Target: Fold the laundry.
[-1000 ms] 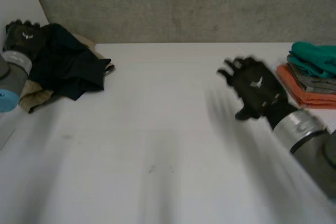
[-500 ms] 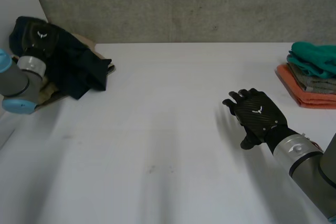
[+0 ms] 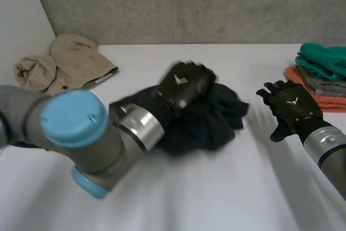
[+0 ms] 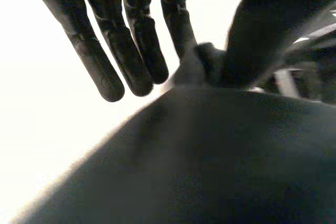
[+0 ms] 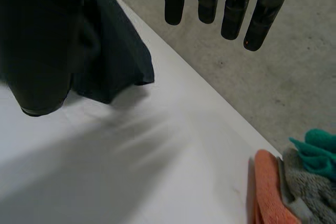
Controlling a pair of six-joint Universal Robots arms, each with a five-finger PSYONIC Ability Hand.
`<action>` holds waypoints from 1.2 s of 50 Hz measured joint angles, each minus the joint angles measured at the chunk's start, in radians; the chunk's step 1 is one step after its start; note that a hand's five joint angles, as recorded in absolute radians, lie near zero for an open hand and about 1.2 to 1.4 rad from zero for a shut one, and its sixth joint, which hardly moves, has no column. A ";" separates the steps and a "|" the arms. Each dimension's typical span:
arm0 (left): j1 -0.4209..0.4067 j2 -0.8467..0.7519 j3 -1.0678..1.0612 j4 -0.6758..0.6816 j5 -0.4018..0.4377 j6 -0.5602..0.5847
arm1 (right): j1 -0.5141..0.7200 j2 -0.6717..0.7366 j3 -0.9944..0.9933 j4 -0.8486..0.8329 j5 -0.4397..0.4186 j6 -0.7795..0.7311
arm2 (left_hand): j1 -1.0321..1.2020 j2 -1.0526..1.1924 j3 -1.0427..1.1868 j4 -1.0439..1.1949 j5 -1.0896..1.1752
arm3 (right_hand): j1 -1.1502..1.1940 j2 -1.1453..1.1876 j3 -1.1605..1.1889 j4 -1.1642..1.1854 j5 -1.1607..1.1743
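White tabletop (image 3: pixel 162 198) ran back to a grey concrete wall (image 3: pixel 189 4), and near the table's middle lay your dark garment (image 3: pixel 219 120), bunched and crumpled, with no edge squared up. Your left hand (image 3: pixel 185 85) sat over its upper middle. In the left wrist view a small ridge of the cloth was nipped between the thumb (image 4: pixel 252 35) and the nearest finger, while the other fingers (image 4: pixel 107 74) hung fairly straight. Your right hand (image 3: pixel 292 109) was just beside the garment's right edge, apart from it, its fingers straight and spread and holding nothing. Further out, a beige garment (image 3: pixel 75 60) lay unfolded at the far left corner. A folded pile (image 3: pixel 321 77) of teal, grey and orange pieces stood at the far right edge.

By my reading you were at the laying-out step: the dark piece was in the work area but no fold had been made. Next you would need to find two corners or a hem, one per hand, and draw the cloth flat. The right hand should close on the edge nearest it before the left lets go of its pinch.
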 measured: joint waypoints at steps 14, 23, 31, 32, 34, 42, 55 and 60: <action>0.037 0.133 -0.045 -0.066 -0.103 0.044 | 0.004 -0.028 -0.021 0.052 0.028 0.001 | -0.572 -0.618 -0.637 -0.640 -0.632 | 0.000 0.000 0.000 0.000 0.000; 0.116 0.274 -0.154 -0.291 -0.192 0.211 | 0.037 -0.099 -0.058 0.238 0.023 -0.002 | -0.572 -0.618 -0.637 -0.640 -0.632 | 0.000 0.000 0.000 0.000 0.000; 0.080 0.304 -0.251 -0.444 -0.293 0.282 | 0.089 -0.179 -0.059 0.327 0.020 -0.003 | -0.572 -0.618 -0.637 -0.640 -0.632 | 0.000 0.000 0.000 0.000 0.000; 0.080 0.304 -0.251 -0.444 -0.293 0.282 | 0.089 -0.179 -0.059 0.327 0.020 -0.003 | -0.572 -0.618 -0.637 -0.640 -0.632 | 0.000 0.000 0.000 0.000 0.000; 0.046 0.282 -0.263 -0.455 -0.333 0.275 | 0.105 -0.184 -0.054 0.320 0.023 -0.005 | -0.572 -0.618 -0.637 -0.640 -0.632 | 0.000 0.000 0.000 0.000 0.000; -0.006 0.157 -0.249 -0.453 -0.364 0.245 | 0.115 -0.147 -0.043 0.283 0.060 -0.006 | -0.417 -0.469 -0.498 -0.493 -0.469 | 0.000 0.000 0.000 0.000 0.000; 0.025 0.106 -0.171 -0.393 -0.417 0.207 | 0.109 -0.116 -0.043 0.244 0.092 -0.016 | 0.271 0.287 0.240 0.273 0.244 | 0.000 0.000 0.000 0.000 0.000; 0.121 0.166 -0.102 -0.291 -0.506 0.281 | 0.108 -0.116 -0.046 0.244 0.092 -0.016 | 0.271 0.300 0.256 0.285 0.244 | 0.000 0.000 0.000 0.000 0.000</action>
